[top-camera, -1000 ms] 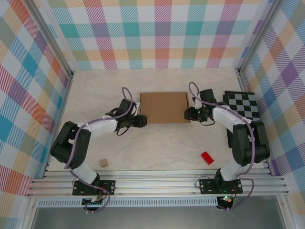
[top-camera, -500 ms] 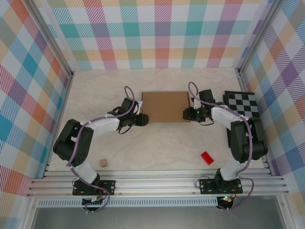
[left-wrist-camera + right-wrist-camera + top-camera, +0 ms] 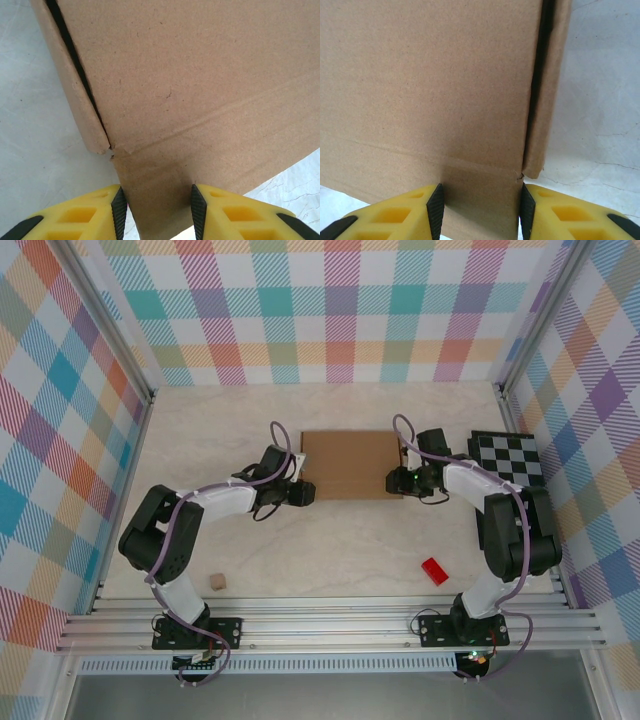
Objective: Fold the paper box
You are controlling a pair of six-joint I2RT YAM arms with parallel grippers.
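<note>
The paper box (image 3: 350, 462), a flat brown cardboard sheet with folded side flaps, lies at the middle of the table. My left gripper (image 3: 304, 491) is at its near left corner and my right gripper (image 3: 396, 480) at its near right corner. In the left wrist view a cardboard tab of the box (image 3: 200, 75) fills the gap of the left gripper (image 3: 158, 210), the left black pad at its edge and the right one over its face. The right wrist view has the same: the right gripper (image 3: 479, 210) is part open around a corner of the box (image 3: 430, 75), beside a narrow side flap (image 3: 547, 90).
A black-and-white checkered board (image 3: 508, 460) lies right of the box, close behind the right arm. A small red block (image 3: 434, 571) sits near the front right and a tiny tan cube (image 3: 215, 582) near the front left. Plaid walls enclose the table.
The left arm has pushed a little to the right and its jaws have narrowed onto the box's corner tab. The box has shifted slightly right. The right gripper has kept its place.
</note>
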